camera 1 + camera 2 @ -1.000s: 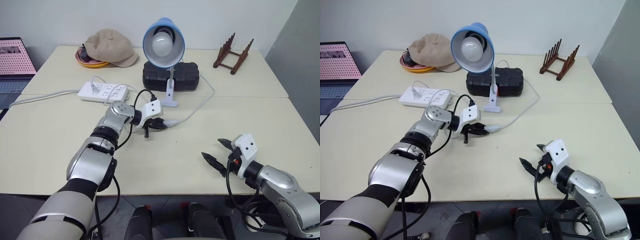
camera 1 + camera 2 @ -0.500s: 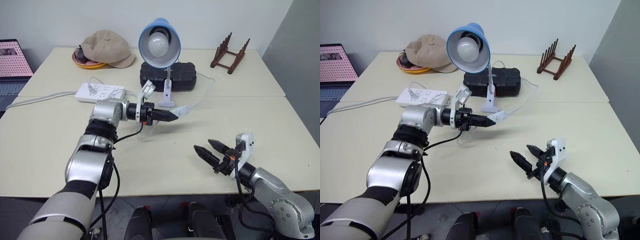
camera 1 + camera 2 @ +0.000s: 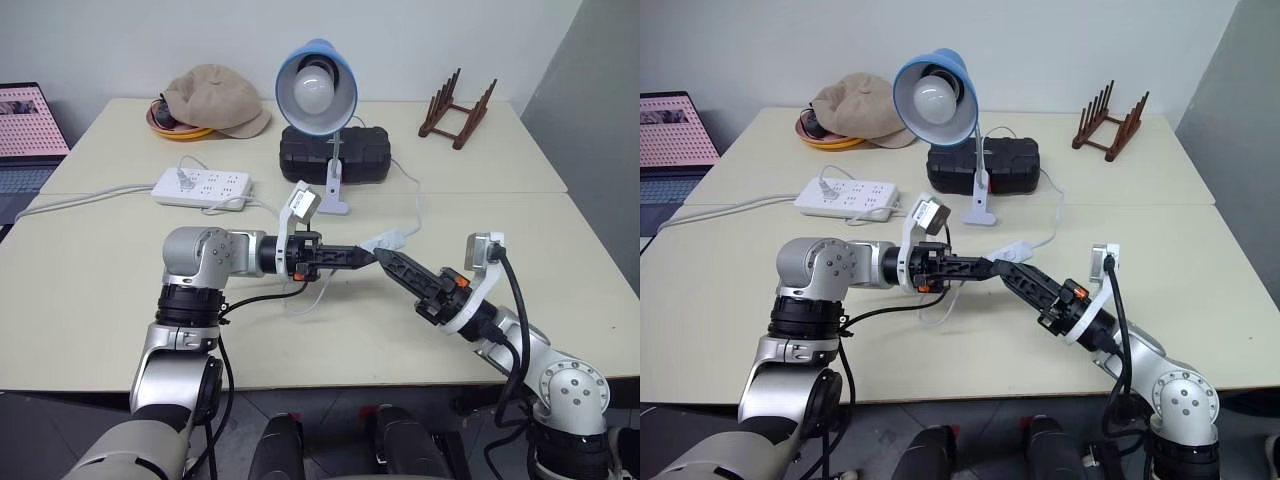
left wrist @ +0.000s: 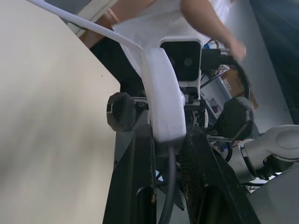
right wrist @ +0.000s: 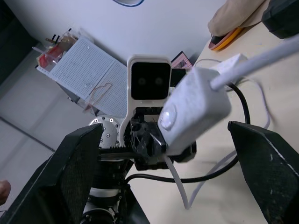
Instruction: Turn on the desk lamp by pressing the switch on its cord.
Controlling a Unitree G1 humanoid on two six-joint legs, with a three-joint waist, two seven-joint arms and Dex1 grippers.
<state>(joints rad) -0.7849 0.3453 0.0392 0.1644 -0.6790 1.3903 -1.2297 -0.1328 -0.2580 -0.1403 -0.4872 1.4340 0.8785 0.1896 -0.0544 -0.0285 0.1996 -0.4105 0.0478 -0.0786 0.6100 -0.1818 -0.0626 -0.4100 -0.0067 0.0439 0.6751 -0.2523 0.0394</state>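
Observation:
The desk lamp (image 3: 316,88) stands at the back of the table, its blue shade and white bulb facing me. Its thin white cord (image 3: 415,205) runs forward to the switch (image 3: 385,240), which hangs above the tabletop. My left gripper (image 3: 362,256) points right and is shut on the switch (image 4: 163,93) at one end. My right gripper (image 3: 390,262) comes from the right and stands open. In the right wrist view the switch (image 5: 194,109) shows between its two spread fingers (image 5: 79,172), untouched by either.
A white power strip (image 3: 203,184) lies at the left, a black case (image 3: 335,157) behind the lamp. A tan cap (image 3: 215,97), a wooden rack (image 3: 458,105) and a laptop (image 3: 30,120) line the back. A person (image 4: 187,18) stands beyond the table edge.
My left gripper lifted the switch off the table, drew it toward me and rolled over. My right gripper rose and swung left until its fingers came up to the switch.

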